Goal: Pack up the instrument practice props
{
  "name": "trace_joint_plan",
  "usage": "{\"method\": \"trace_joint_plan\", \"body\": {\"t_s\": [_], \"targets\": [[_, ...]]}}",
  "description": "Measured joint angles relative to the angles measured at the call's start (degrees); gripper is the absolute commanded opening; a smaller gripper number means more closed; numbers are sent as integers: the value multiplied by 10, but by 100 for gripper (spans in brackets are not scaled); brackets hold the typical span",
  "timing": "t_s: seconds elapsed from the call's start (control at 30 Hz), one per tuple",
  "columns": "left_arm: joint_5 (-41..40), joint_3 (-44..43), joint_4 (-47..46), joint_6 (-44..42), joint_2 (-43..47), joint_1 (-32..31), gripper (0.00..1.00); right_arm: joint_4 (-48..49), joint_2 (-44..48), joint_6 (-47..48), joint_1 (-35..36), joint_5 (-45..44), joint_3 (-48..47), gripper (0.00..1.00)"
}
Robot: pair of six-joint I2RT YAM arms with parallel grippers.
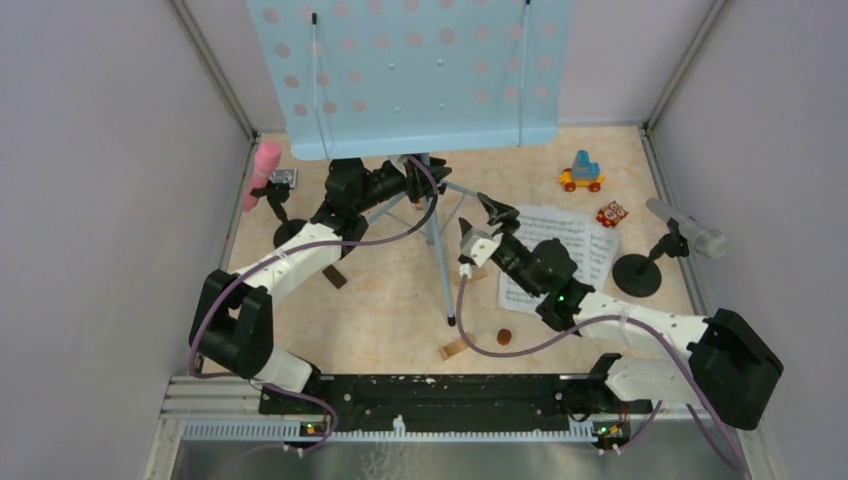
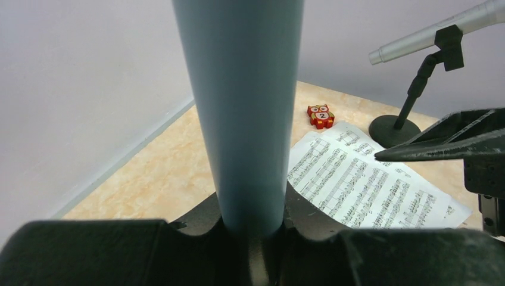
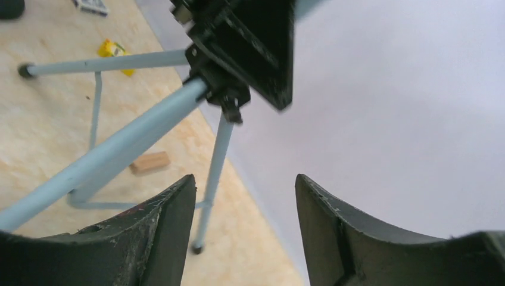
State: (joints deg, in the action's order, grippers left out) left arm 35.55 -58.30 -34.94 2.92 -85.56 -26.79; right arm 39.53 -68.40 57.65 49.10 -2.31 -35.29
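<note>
The left claw (image 1: 412, 182) is clamped narrow on the upright pole (image 2: 241, 107) of the pale blue music rack (image 1: 415, 70), which rises behind it. The right claw (image 1: 482, 222) stands wide, holding nothing, just right of the tripod legs (image 3: 217, 164). Sheet-music pages (image 1: 565, 250) lie on the bench (image 1: 390, 300) beneath its arm. The silver microphone (image 1: 690, 228) stands farther right.

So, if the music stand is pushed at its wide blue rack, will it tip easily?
Probably yes: the rack looks broad above thin tripod legs, so it seems top-heavy. The left gripper clamps its pole, which likely steadies it. The legs may slide on the smooth table.
</note>
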Motion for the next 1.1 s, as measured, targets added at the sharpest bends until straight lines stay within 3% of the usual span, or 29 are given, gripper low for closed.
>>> {"method": "trace_joint_plan", "body": {"t_s": [0.13,0.23,0.4,0.53,0.67,0.87,0.93,1.1], "targets": [[0,0,0,0,0,0,0,90,36,-206,0,-72,94,67],[0,-1,1,0,0,0,0,57,38,-398,-11,-128,102,67],[1,-5,10,-2,0,0,0,-55,38,-664,-67,-133,74,68],[2,-9,21,-7,0,-1,0,-184,8,-858,-187,-12,-11,59],[2,-10,22,-8,0,-2,0,-173,-71,-1032,-298,172,-60,55],[3,-12,24,-9,-1,-2,0,-80,-140,-1263,-305,346,-56,55],[4,-13,25,-9,-1,-2,0,-39,-140,-1324,-305,363,-56,55],[7,-14,26,-9,-2,-2,0,9,-134,-1413,-301,360,-64,42]]}}
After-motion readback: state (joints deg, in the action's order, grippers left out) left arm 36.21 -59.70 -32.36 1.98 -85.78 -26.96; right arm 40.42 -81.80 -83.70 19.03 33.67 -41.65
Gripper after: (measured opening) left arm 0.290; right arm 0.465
